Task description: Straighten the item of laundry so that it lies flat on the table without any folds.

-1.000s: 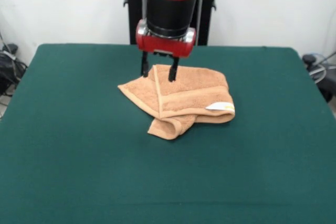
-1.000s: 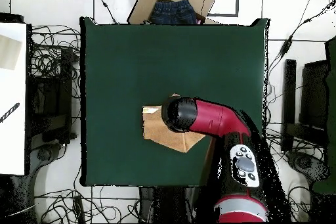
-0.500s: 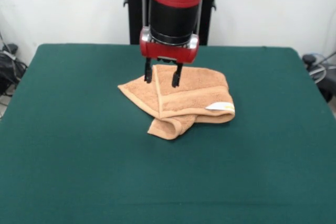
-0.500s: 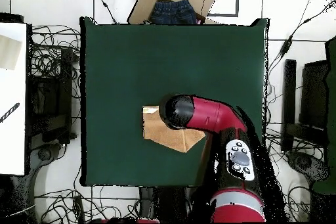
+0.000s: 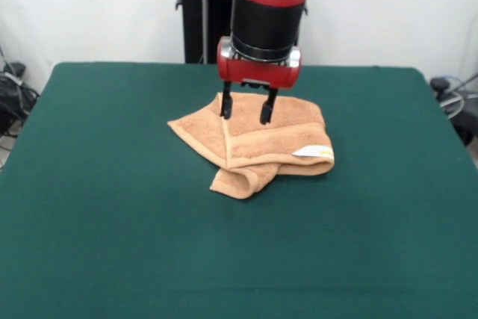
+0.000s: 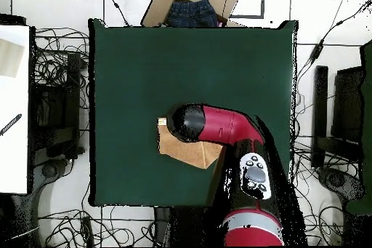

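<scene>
Nubby terry towel [image 5: 261, 140] on matt cloth table [image 5: 112, 207]

A brown cardboard box [image 6: 195, 3] lies on the floor in the overhead view, holding dark blue jeans [image 6: 190, 14]. To the box's left and well below it, a white board [image 6: 14, 107] runs along the picture's edge, with a dark pen-like object [image 6: 10, 125] lying on it. Black cables [image 6: 58, 63] tangle across the floor between the board and the box. More cables [image 6: 320, 41] trail to the box's right.
</scene>
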Controlling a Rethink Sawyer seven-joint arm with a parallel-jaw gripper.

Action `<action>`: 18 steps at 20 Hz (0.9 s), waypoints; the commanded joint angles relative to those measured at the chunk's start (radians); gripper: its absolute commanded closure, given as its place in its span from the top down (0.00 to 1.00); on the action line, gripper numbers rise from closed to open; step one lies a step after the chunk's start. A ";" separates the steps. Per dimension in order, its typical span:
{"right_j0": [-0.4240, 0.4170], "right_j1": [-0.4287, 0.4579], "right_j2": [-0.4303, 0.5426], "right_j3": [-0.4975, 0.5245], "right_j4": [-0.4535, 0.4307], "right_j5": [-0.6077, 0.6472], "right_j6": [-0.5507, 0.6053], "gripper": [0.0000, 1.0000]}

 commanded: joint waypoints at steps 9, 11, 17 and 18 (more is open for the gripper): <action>-0.090 0.148 0.199 -0.004 -0.150 -0.035 -0.114 1.00; -0.096 0.172 0.214 -0.025 -0.168 -0.015 -0.118 1.00; -0.103 0.205 0.247 -0.068 -0.205 0.047 -0.125 1.00; -0.099 0.209 0.248 -0.080 -0.209 0.062 -0.120 1.00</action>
